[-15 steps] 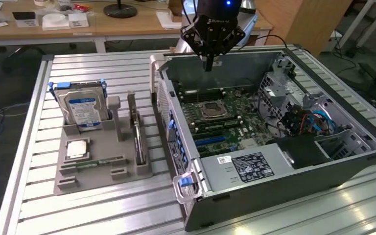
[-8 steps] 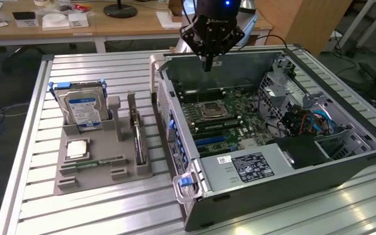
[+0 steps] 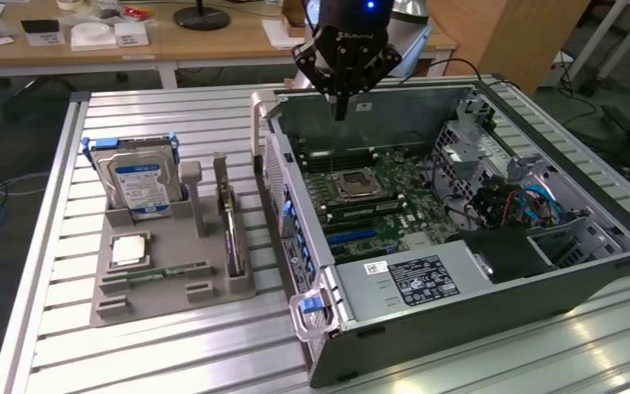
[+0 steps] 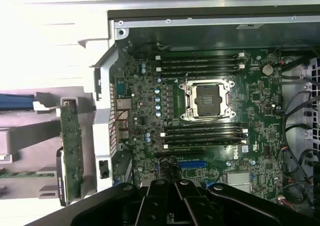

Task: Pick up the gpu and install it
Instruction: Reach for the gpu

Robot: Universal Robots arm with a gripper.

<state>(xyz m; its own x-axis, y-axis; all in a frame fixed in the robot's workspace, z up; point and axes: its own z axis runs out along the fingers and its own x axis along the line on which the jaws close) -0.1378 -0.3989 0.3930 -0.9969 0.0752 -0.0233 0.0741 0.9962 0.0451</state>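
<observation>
exterior view
- gripper (image 3: 340,112): mine. Fingers pressed together, nothing in them. I hang over the far wall of the open case (image 3: 577,271), at 12 o'clock of the motherboard (image 3: 386,201).
- gpu (image 3: 226,223): on edge in a slot of the grey holder (image 3: 145,300), at 9 o'clock of the case, just beside its side wall. About 7 o'clock from my fingertips, well apart.
- hard drive (image 3: 140,185): upright in the same holder, 10 o'clock of the gpu.
- silver chip (image 3: 129,248): flat on the holder, 8 o'clock of the gpu.
- RAM stick (image 3: 168,271): lying in the holder, just nearer the camera than the chip.

wrist view
- gripper (image 4: 175,185): fingers together, empty, above the motherboard (image 4: 260,106) near the blue slot (image 4: 192,163).
- gpu (image 4: 70,146): edge-on in the holder (image 4: 30,136), outside the case wall (image 4: 102,131). Not touching me.
- CPU socket (image 4: 207,100): between two banks of memory slots.
</observation>
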